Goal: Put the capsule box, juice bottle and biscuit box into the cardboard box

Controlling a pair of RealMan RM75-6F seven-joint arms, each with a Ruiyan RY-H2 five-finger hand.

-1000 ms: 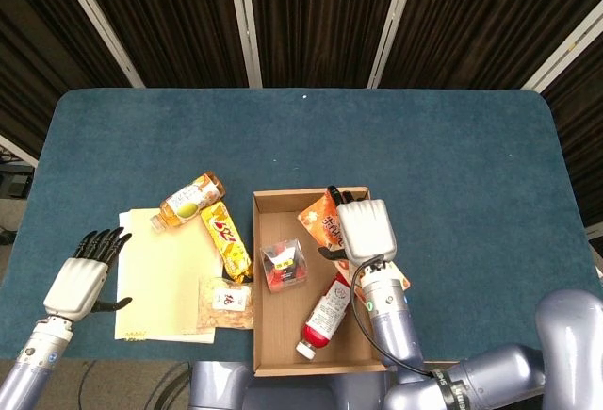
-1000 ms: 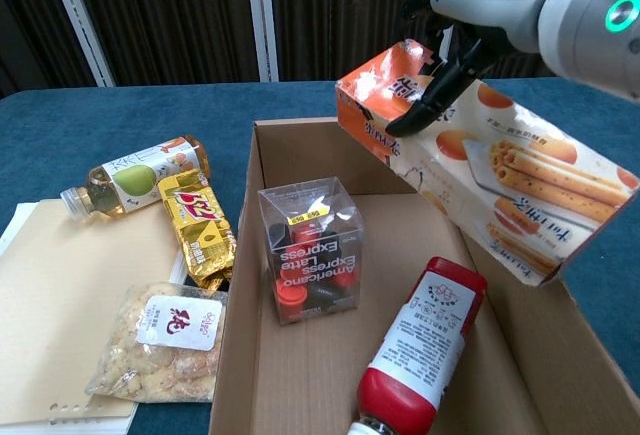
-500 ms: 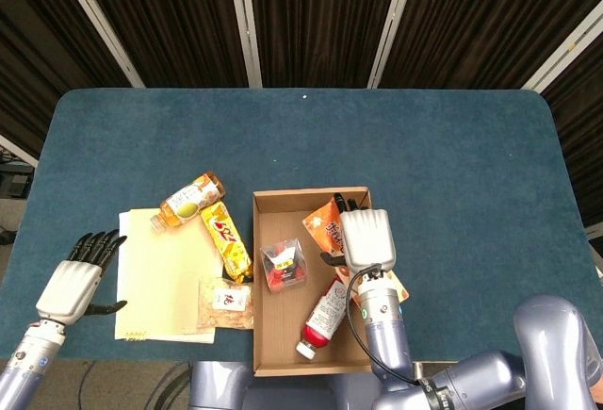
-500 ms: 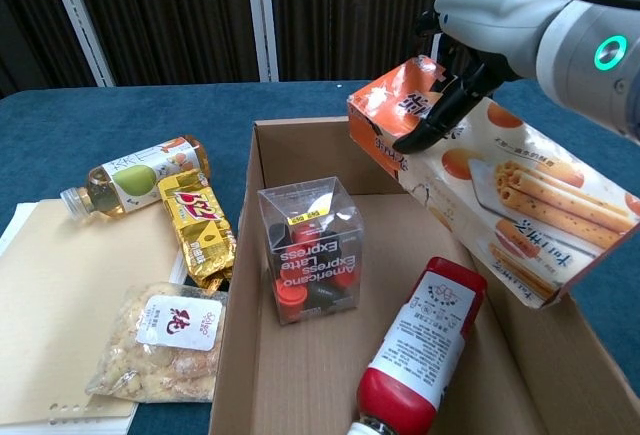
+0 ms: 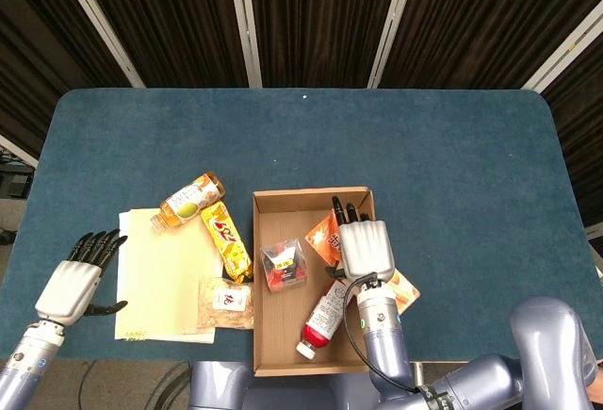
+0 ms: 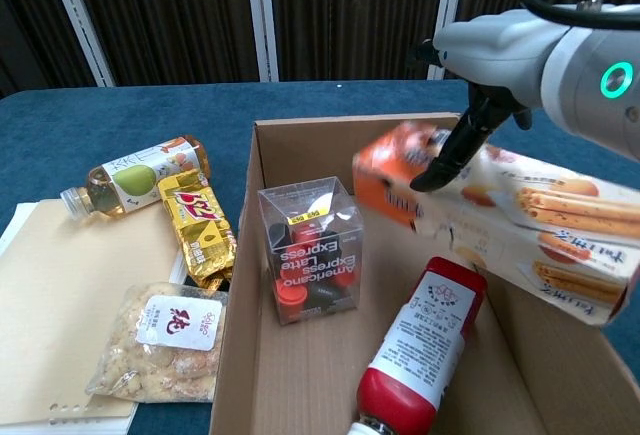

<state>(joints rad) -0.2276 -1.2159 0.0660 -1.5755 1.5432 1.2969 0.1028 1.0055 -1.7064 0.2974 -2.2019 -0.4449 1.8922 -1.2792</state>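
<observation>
The right hand [image 6: 480,105] grips the biscuit box [image 6: 500,215] with fingers wrapped over its top, tilted over the carton's [image 6: 255,185] right side above the red bottle [image 6: 415,345]; the left hand [image 5: 71,283] hangs open and empty. Best to lower it flat beside the capsule box [image 6: 310,250] before letting go. All sits on a blue table [image 5: 424,146] before dark curtains [image 5: 311,14].

My right hand [image 6: 480,85] is gripping with fingers curled downward; my left hand [image 5: 73,283] is resting, fingers spread.
</observation>
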